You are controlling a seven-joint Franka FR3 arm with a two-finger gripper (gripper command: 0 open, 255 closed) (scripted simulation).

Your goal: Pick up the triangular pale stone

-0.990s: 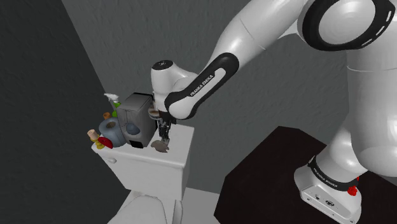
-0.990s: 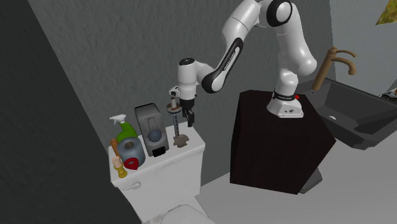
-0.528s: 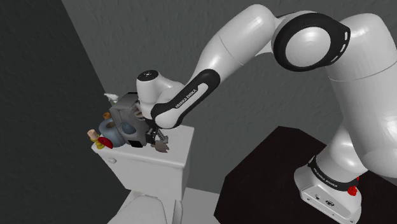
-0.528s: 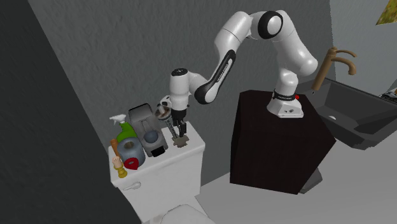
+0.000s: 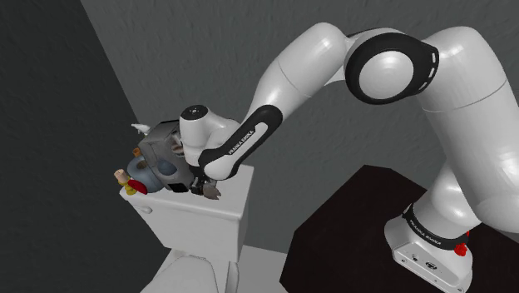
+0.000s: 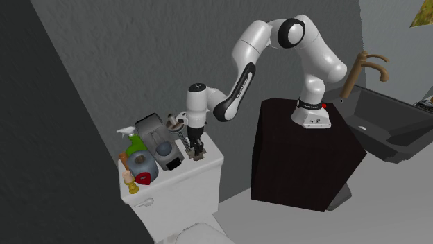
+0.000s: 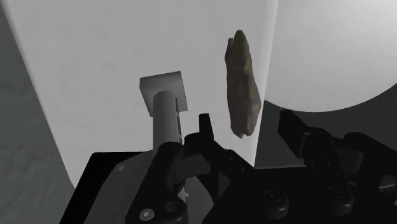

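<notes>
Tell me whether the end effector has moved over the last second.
Yes. The end effector has dropped toward the toilet tank and shifted to the shoulder view's left, reaching the brownish stone.

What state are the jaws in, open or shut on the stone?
Open. Wrist view: the jaws stand apart, the stone between them, untouched.

You're in a bathroom, operator: white toilet tank (image 6: 201,173) at seven o'clock in the second exterior view, bowl (image 6: 191,237) just below, a spray bottle (image 6: 137,144) on its lid, and a dark basin (image 6: 388,114) with a curved tap (image 6: 354,73) at three o'clock.
</notes>
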